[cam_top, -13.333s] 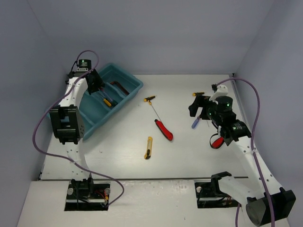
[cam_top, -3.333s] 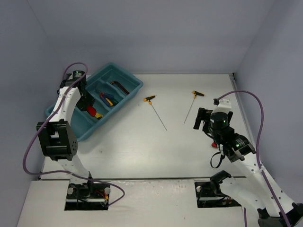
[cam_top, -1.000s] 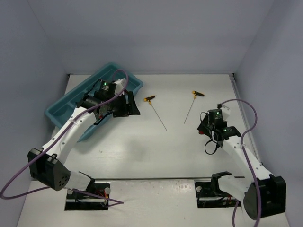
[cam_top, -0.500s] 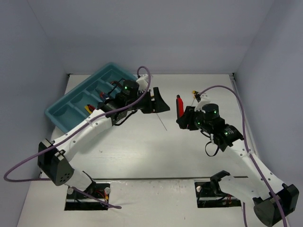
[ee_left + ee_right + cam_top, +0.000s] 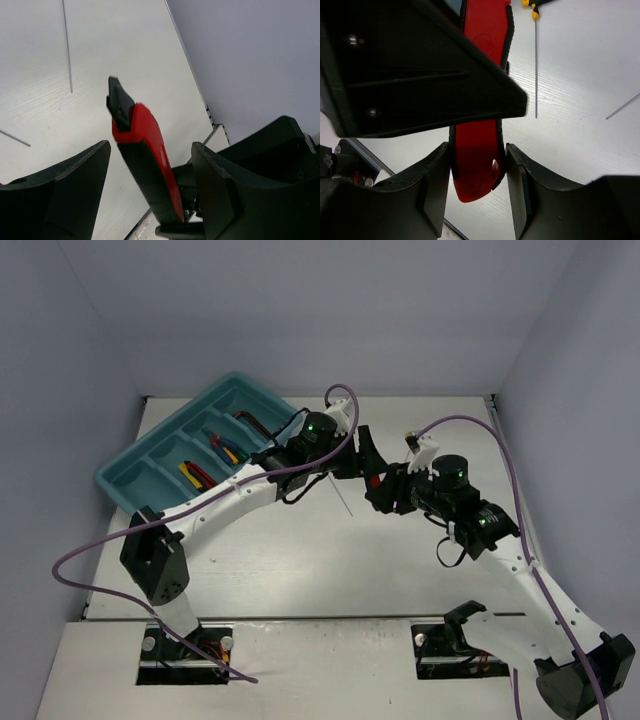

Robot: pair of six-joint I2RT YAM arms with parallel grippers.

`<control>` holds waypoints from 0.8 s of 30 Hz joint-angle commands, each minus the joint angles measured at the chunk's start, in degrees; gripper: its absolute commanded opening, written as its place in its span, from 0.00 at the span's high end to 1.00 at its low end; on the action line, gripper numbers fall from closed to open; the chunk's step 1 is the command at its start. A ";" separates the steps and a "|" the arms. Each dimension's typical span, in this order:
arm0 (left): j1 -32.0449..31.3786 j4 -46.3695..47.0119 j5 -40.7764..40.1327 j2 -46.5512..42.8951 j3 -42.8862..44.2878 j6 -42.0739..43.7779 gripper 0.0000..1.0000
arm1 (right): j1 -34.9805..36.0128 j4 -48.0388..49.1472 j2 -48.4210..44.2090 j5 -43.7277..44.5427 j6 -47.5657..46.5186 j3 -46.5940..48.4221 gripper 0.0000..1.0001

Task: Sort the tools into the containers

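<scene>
Now the right end effector clamps the red utility knife above the counter's middle, left end effector spread wide around it; the far-left-corner tray holds several tools, two T-handle drivers wait outside.

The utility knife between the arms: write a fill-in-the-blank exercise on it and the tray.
The right tool is shut on a utility knife whose colour is ____. The left tool is ____, standing either side of the knife without touching it. The teal tray has ____ compartments.
Missing words: red; open; four.
</scene>
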 commanded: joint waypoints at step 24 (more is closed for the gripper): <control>36.54 -21.25 -11.04 -10.52 -4.26 4.84 1.00 | -0.80 1.94 0.12 5.39 -7.49 -0.39 0.09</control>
